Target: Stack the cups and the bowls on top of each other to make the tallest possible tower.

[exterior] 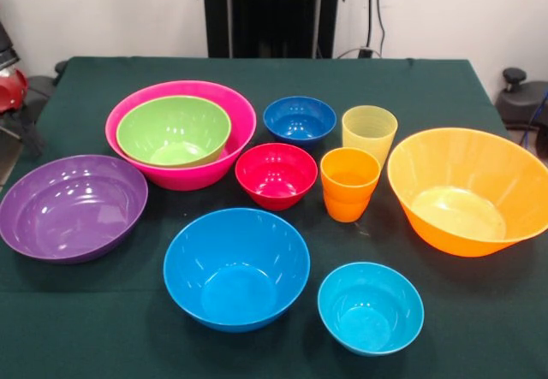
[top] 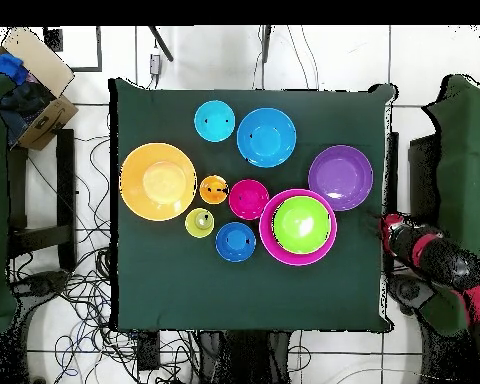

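The lime green bowl (exterior: 175, 129) sat nested in the large pink bowl (exterior: 229, 103) at far left; the purple bowl (exterior: 71, 208) lay nearest, so it seemed the best next piece, lowered level and centred. The arm (top: 436, 258) was moving low at the table's edge; its gripper's state could not be told.

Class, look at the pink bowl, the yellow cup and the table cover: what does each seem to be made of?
Pink bowl: probably plastic, glossy, with bright glints on its wall. Yellow cup: likely thin plastic, translucent, faintly ribbed. Table cover: dark green cloth, matt, without reflections.
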Available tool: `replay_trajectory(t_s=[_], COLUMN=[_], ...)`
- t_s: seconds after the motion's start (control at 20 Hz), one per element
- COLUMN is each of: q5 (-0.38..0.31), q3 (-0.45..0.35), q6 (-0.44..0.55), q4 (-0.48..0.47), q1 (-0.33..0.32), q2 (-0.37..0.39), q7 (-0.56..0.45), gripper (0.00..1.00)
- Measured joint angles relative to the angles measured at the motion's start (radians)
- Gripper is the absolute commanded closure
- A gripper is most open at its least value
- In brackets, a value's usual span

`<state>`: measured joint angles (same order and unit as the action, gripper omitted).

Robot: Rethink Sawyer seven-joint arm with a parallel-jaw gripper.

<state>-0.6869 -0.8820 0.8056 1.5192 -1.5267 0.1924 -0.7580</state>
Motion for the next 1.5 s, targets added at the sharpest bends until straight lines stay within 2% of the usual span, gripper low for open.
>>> replay_trajectory(t_s=[0.3,0.75,0.95,1.5], q5=[0.0,0.0,0.0,0.001], q3=[0.003,0.034,0.07,0.154], q6=[0.0,-0.046,-0.082,-0.167], q4=[0.006,0.017,0.026,0.058], q1=[0.012,0.026,0.063,0.235], q2=[0.053,0.083,0.102,0.168], q7=[0.0,0.001,0.01,0.11], gripper=[0.0,0.0,0.0,0.0])
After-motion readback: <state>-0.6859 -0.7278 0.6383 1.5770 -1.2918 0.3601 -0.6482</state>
